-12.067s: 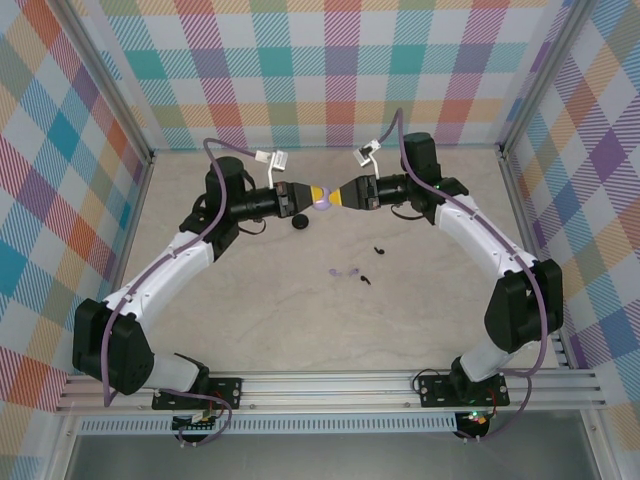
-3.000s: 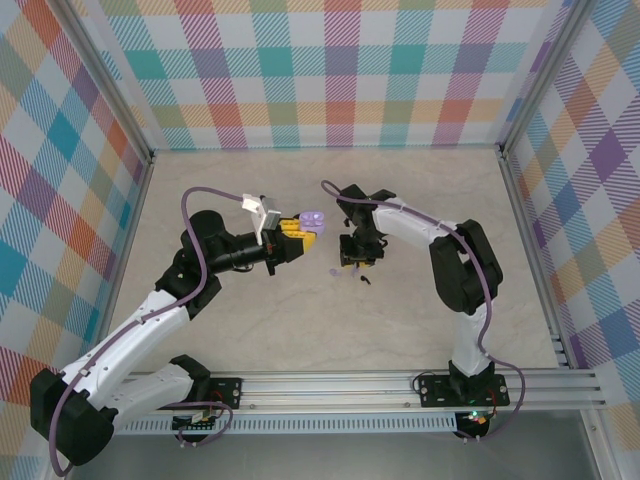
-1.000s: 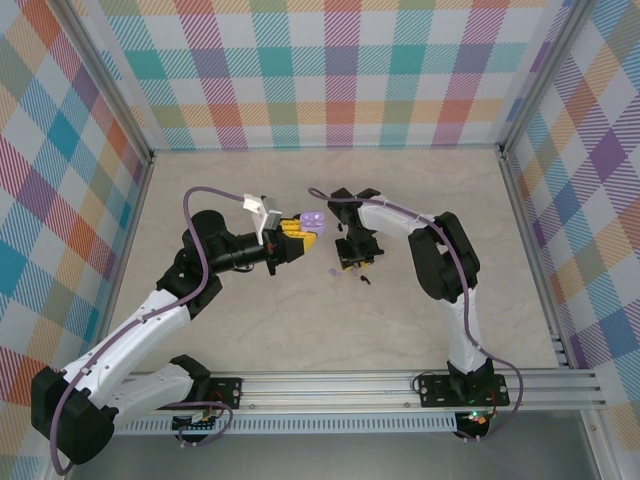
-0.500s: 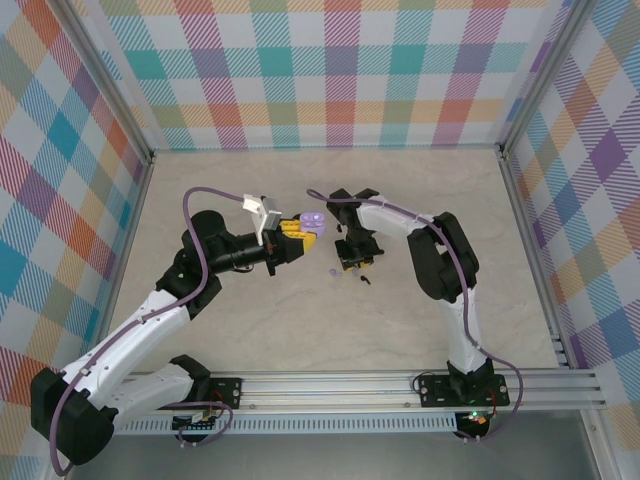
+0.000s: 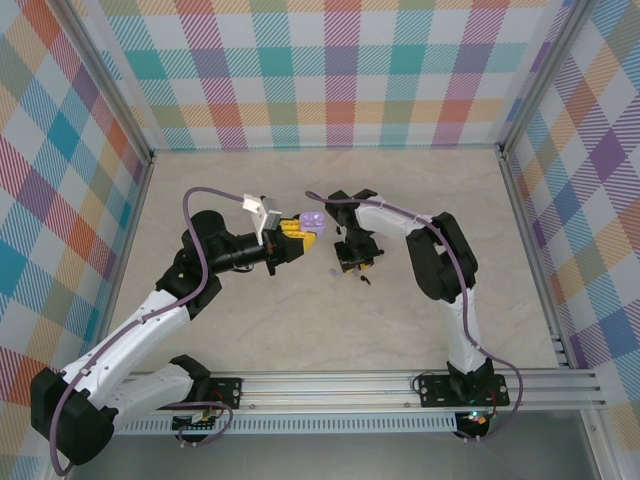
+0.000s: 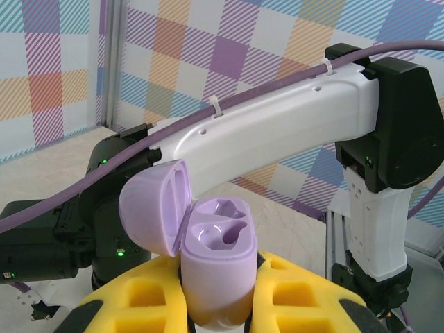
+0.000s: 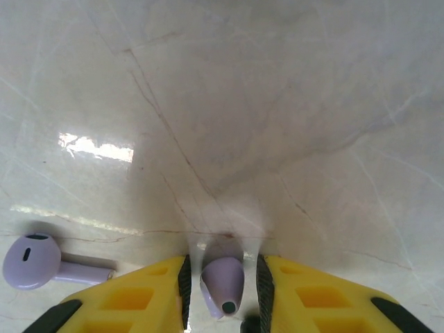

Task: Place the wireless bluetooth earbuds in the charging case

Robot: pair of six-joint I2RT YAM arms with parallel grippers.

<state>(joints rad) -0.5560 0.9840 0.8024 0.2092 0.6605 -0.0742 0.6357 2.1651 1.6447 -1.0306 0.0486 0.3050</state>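
My left gripper (image 5: pixel 305 228) (image 6: pixel 218 281) is shut on the lilac charging case (image 5: pixel 313 217) (image 6: pixel 216 267) and holds it upright above the table. Its lid is hinged open and both wells are bare. My right gripper (image 5: pixel 352 262) (image 7: pixel 222 267) points down at the table just right of the case. Its jaws stand narrowly open on either side of a lilac earbud (image 7: pixel 223 276), with a thin gap showing on each side. Another lilac earbud (image 7: pixel 31 260) (image 5: pixel 331 271) lies flat on the table to the left of those fingers. A black earbud (image 5: pixel 366 280) lies just below the right gripper.
The marble table (image 5: pixel 300 330) runs out to checked walls on three sides and the metal rail (image 5: pixel 330 385) at the near edge. The right arm's white link (image 6: pixel 277 135) crosses close behind the case.
Over the last second both grippers hold almost still. Three seconds ago the right arm's elbow stood further right; it has since swung in.
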